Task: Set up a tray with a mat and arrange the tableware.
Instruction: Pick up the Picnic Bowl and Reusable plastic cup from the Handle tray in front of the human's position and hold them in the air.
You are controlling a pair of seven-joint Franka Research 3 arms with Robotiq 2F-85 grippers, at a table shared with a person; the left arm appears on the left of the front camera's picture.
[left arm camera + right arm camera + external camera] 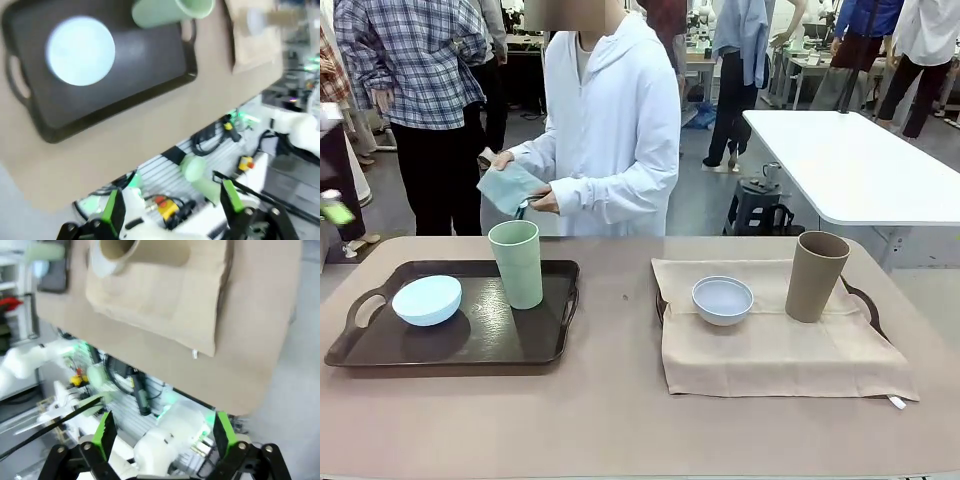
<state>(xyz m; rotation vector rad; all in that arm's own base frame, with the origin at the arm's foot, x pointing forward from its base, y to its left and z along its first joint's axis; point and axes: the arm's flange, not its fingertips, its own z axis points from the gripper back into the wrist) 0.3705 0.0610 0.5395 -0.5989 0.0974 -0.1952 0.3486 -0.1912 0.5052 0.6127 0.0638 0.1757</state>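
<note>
On the tabletop [620, 400] sit two dark trays. The left tray [470, 345] is bare and carries the pale blue bowl [427, 300] near its left handle, with the light green tumbler [516, 264] upright at its far right part, apart from the bowl. The right tray [866, 305] lies almost hidden under a beige mat [770, 350] draped over it, the cloth's near edge spilling onto the tabletop. On the mat stand the bluish white bowl [722, 300] and, to its right and apart from it, the tan brown tumbler [815, 276], upright. Across the table a person in a white hooded top holds a folded pale teal cloth [510, 187] in both hands [546, 203], above the far edge and clear of everything on it. In the left wrist view the left jaws are spread wide, green pads [112, 212] well apart and holding nothing, high over the tabletop's near edge with the left tray beyond. In the right wrist view the right jaws are likewise spread and empty, pads [222, 432] wide, with the mat beyond.
</note>
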